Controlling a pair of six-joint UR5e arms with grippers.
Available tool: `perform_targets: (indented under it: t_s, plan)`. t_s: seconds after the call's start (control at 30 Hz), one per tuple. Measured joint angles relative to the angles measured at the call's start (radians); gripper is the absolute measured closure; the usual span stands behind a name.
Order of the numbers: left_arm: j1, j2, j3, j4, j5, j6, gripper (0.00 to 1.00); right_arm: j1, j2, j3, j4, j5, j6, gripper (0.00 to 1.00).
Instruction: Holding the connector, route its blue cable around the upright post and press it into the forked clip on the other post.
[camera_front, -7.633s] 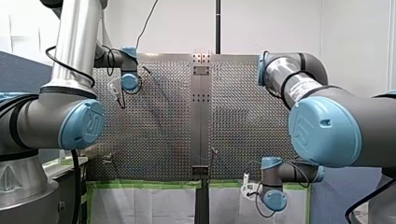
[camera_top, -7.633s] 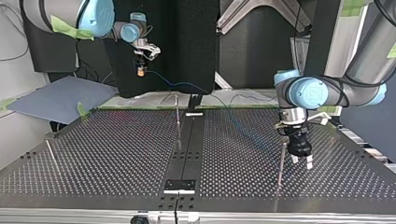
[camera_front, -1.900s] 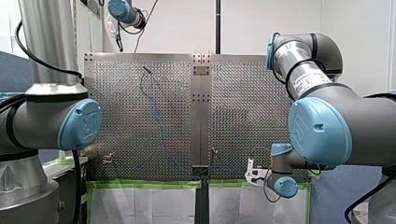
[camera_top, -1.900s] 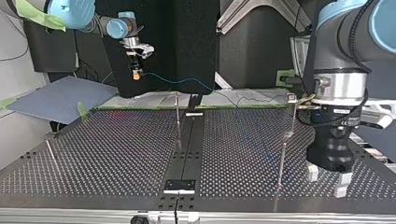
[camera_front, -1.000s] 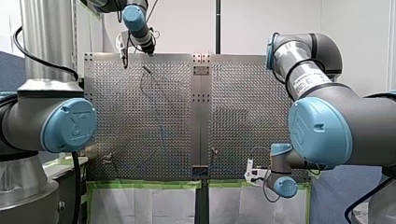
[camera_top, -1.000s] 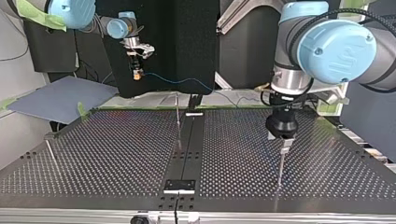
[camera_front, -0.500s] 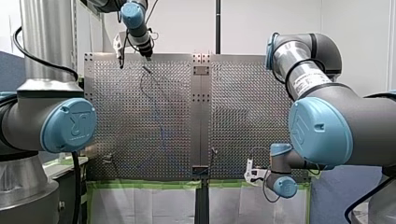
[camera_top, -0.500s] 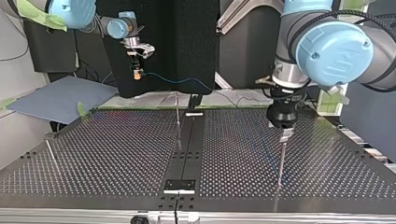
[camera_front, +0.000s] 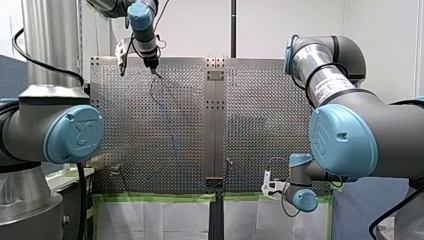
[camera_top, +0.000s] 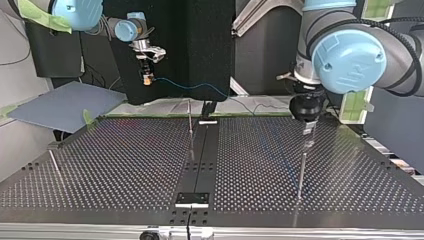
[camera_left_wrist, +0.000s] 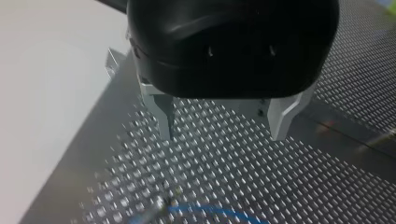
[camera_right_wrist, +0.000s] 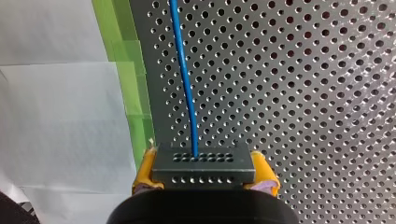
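Above the post (camera_top: 301, 170), my left gripper (camera_left_wrist: 222, 135) hangs wide open, empty — far from it, my right gripper (camera_right_wrist: 204, 184) clamps the connector (camera_right_wrist: 204, 163) with its blue cable (camera_right_wrist: 184, 70).

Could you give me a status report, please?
Right gripper shut on connector, blue cable running ahead. Left gripper open, empty, above a post. No obstruction visible.

Left gripper (camera_top: 308, 131): moved from low beside the post (camera_top: 301, 172), passed close to the top view's camera, then drew back above the post's tip. Right gripper (camera_top: 146, 77), with connector (camera_right_wrist: 203, 163): shifted slightly toward that view's left.
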Motion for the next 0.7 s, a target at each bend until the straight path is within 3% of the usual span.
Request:
perform_targets:
  t_s: [0.33,0.7]
  plan:
    - [0.009,0.001,-0.003,-0.022,-0.052,0.001,0.01,0.0,0.0,0.001,0.0,0.0,-0.001,1.0]
    - [0.01,0.001,-0.002,-0.023,-0.059,0.002,0.01,0.0,0.0,0.0,0.001,0.0,-0.001,1.0]
